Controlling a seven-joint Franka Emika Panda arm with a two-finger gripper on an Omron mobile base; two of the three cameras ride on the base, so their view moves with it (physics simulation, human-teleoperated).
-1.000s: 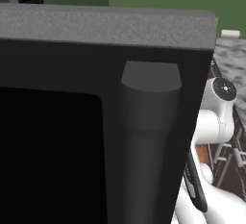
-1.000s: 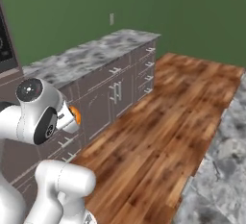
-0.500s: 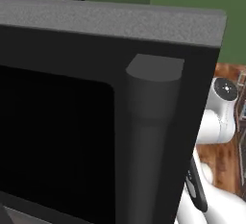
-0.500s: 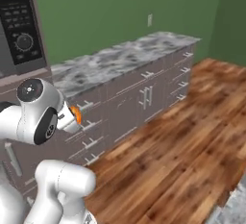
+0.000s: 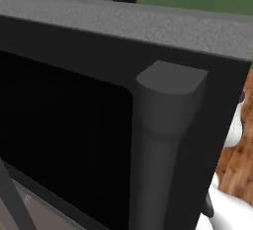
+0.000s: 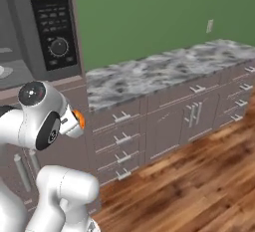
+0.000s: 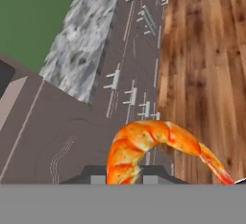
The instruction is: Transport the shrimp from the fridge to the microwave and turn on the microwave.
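Note:
The orange shrimp (image 7: pixel 153 143) curves up between my gripper (image 7: pixel 126 176) in the hand view, and the gripper is shut on it, held above the wood floor and the cabinet fronts. An orange bit of the shrimp (image 6: pixel 79 119) peeks out beside the arm's round joint. The microwave (image 6: pixel 52 32) stands at the upper left of the right base view, its clock lit and its dial below. Its cavity is open, with the edge of a white plate (image 6: pixel 3 70) inside. The swung-out microwave door (image 5: pixel 64 125), with black glass and a dark bar handle (image 5: pixel 158 145), looms close in the left base view. The fridge is out of view.
A speckled grey counter (image 6: pixel 164 66) over grey drawers and cabinets (image 6: pixel 169 126) runs to the right of the microwave along a green wall. Wood floor (image 6: pixel 199 186) lies open in front of the cabinets. The open door stands right before the left camera.
The whole picture has shifted, so the base has moved. The microwave panel has slid further into the right base view and the door looms larger on the left. The shrimp stays in the gripper.

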